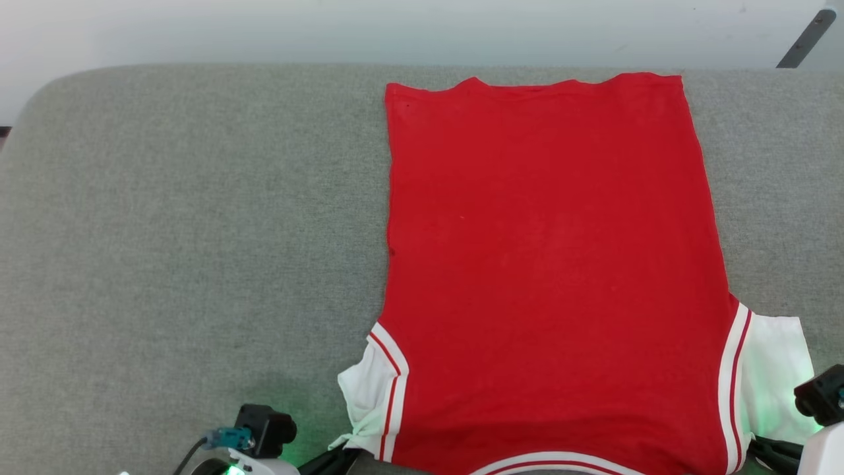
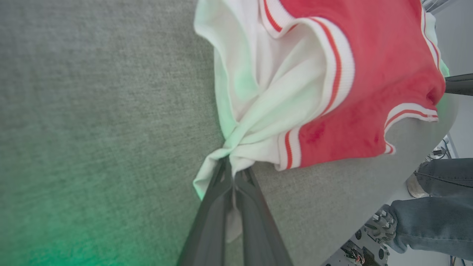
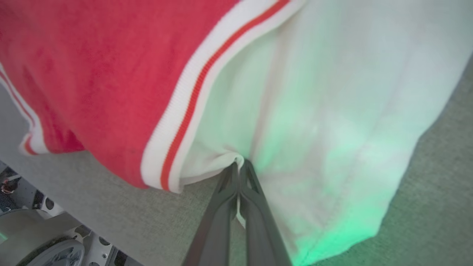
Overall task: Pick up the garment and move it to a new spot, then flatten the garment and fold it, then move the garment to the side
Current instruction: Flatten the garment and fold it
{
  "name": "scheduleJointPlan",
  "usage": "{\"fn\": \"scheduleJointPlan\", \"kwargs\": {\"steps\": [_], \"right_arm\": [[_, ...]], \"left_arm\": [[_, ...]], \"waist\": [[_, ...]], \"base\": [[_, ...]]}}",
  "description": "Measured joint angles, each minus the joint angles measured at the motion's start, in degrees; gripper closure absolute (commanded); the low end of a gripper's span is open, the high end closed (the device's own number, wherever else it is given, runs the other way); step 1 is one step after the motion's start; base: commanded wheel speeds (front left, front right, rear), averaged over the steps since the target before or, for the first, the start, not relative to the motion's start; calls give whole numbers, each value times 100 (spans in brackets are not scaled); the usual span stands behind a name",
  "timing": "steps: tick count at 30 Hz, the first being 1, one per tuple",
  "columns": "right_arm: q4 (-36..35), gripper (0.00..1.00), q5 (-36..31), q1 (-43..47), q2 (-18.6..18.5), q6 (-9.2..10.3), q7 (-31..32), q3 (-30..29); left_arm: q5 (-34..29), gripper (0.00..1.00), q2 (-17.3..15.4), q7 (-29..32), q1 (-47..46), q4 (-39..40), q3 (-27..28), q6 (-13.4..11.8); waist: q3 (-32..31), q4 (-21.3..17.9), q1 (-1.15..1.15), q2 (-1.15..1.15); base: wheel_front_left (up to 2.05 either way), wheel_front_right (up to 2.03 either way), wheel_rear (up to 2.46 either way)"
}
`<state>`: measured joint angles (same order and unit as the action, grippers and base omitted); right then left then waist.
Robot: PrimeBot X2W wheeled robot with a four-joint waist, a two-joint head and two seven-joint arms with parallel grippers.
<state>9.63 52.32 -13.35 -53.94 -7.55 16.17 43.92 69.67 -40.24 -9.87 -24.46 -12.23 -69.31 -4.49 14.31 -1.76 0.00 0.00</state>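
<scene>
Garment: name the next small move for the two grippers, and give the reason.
The garment lies flat on the grey table, with the left gripper and right gripper each shut on a white sleeve at its near edge. So probably: open the right gripper to let go of its sleeve, while the left keeps its hold.

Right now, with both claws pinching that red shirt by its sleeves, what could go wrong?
The left gripper and right gripper each pinch only a small tuck of cloth, so the garment could slip free when pulled. The left gripper's sleeve is bunched, which may leave creases. The collar end sits at the table edge nearest the robot and might slide off.
</scene>
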Motion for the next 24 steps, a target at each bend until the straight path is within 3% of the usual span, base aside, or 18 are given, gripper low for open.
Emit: {"fn": "scheduleJointPlan", "kwargs": {"steps": [3, 4, 5, 10, 13, 18, 21, 24], "right_arm": [[51, 96, -247, 85, 166, 0, 1, -204], [68, 56, -269, 115, 234, 0, -30, -310], [79, 0, -299, 137, 311, -8, -73, -436], [-153, 0, -375, 360, 554, 2, -144, -1269], [-695, 0, -271, 777, 292, 2, 133, -1752], [-1734, 0, 122, 1126, 10, 3, 547, -3101], [-1967, 0, 131, 978, 81, 3, 917, -3744], [-1881, 0, 41, 449, 305, 3, 1423, -4003]], "left_arm": [[-9, 100, 91, -91, -4, -177, 11, 100], [-8, 100, 98, -112, -5, -210, 24, 124], [3, 100, 99, -130, -4, -237, 34, 151], [-38, 100, 101, -229, 2, -256, 47, 182], [-118, 100, 94, -261, -7, -193, 53, 146], [-236, 100, 89, -286, -48, -19, 52, 42], [-303, 100, 152, -285, -170, 78, 52, 5], [-414, 100, 271, -215, -393, 152, 44, 24]], "waist": [[20, -26, 0, 0], [22, -43, 0, 0], [24, -62, 0, 0], [12, -115, 0, 0], [32, -88, 0, 0], [127, -34, 0, 0], [209, 22, 0, 0], [305, 128, 0, 0]], "base": [[0, 0, 0], [0, 0, 0], [0, 0, 0], [0, 0, 0], [0, 0, 0], [0, 0, 0], [0, 0, 0], [0, 0, 0]]}}
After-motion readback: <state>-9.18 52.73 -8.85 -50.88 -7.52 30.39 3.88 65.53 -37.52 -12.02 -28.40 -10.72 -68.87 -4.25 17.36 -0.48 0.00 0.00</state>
